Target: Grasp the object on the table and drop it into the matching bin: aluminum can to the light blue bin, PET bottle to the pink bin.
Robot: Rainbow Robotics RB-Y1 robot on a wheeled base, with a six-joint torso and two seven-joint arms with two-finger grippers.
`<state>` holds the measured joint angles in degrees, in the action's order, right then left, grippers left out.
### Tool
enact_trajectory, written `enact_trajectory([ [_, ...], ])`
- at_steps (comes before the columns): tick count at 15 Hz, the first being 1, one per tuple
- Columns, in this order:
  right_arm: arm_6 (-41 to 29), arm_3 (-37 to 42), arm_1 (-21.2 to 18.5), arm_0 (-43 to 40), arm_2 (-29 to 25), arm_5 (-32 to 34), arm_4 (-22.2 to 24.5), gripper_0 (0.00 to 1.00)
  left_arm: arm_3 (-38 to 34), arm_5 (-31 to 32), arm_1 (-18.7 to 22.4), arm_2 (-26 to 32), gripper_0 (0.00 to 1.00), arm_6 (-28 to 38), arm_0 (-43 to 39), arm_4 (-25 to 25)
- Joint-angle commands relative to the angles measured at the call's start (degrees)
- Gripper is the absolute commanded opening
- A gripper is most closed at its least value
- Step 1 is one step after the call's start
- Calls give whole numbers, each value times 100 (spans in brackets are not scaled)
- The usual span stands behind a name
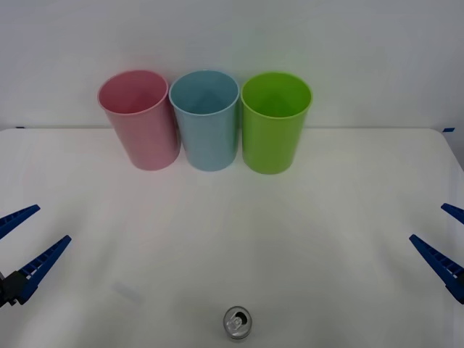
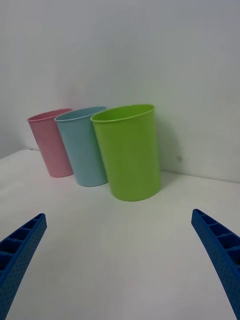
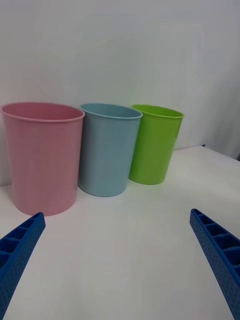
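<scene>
Near the front edge of the tabletop [image 1: 326, 239] stands the aluminum can [image 1: 237, 323], upright, well apart from the light blue bin [image 1: 206, 119]. Pink bin [image 1: 139, 118] flanks that bin. My left fingers [image 1: 47, 259] and right fingers [image 1: 435, 261] are spread, grasping nothing.

you were looking at a bare test bench in what read as a lab: a plain white table [image 1: 326, 217] against a blank white wall [image 1: 362, 43], with a pink bin [image 1: 139, 119], light blue bin [image 1: 206, 119] and lime green cup [image 1: 274, 122] lined up in a row.
</scene>
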<state>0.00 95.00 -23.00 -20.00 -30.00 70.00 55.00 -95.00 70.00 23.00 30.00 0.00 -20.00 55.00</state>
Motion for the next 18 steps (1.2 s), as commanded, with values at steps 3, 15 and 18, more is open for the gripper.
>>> enact_trajectory([
  [3,-9,-69,147,-48,12,5,-51,100,0,0,0,0,100,0,0,0],
  [15,299,-69,-372,-391,785,119,46,100,0,0,0,0,100,0,0,0],
  [18,431,-69,-460,-382,1040,119,222,100,0,0,0,0,100,0,0,0],
])
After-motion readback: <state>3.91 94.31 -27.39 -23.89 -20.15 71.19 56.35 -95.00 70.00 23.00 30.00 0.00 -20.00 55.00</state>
